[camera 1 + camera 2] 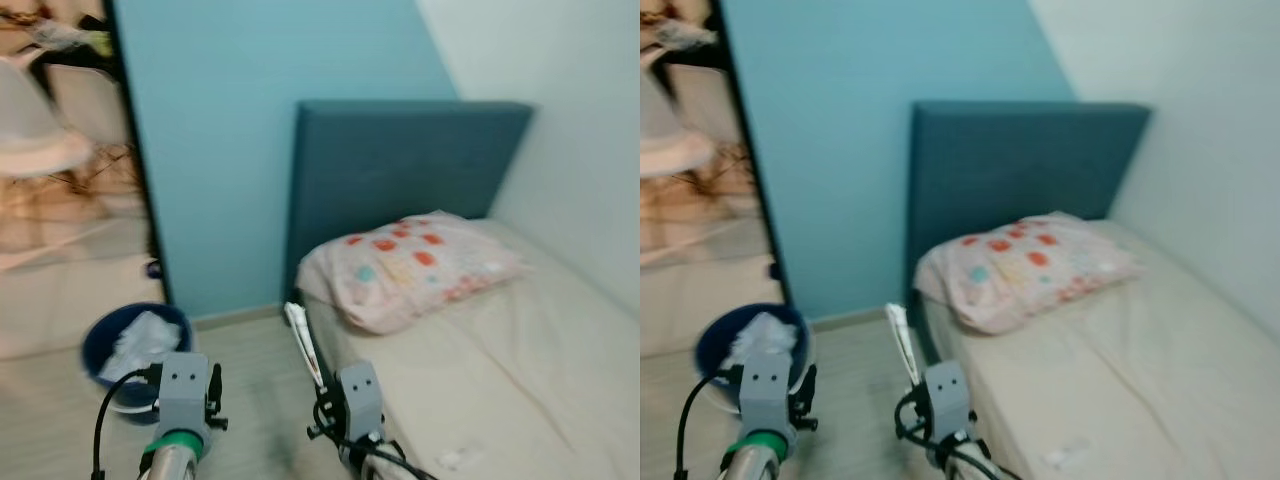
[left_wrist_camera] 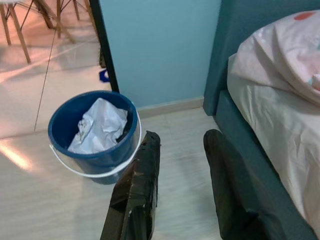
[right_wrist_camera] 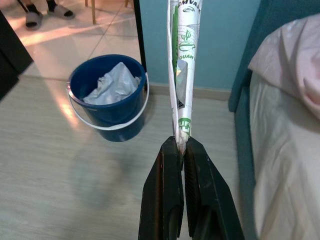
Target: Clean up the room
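The two black fingers (image 3: 172, 190) of the right gripper (image 3: 181, 145) are pressed together on the lower end of a flattened white wrapper (image 3: 181, 65) with green print. The wrapper stands up from the fingertips, and its long axis continues the line of the fingers, so it points forward and a little upward. In the head views the same wrapper (image 1: 303, 342) rises just beside the corner of the bed (image 1: 520, 370).

The left gripper (image 2: 180, 145) holds nothing. Its fingers (image 2: 142, 185) are spread apart, with bare floor (image 2: 60, 210) between them.

The blue bucket (image 3: 107, 95) stands on the floor near the light blue wall (image 1: 270, 120), ahead and to the robot's left. Crumpled white paper (image 3: 111, 82) already lies inside it, and its white handle hangs down over the front side. From the right wrist view, the bucket lies to one side of the wrapper's tip, not under it. The left arm is nearer to the bucket, but the right arm has the wrapper.

I judge that the right gripper must come across to the left and forward until the wrapper is above the bucket's opening. A flowered pillow (image 1: 410, 265) rests on the bed against the dark headboard (image 1: 400, 160).
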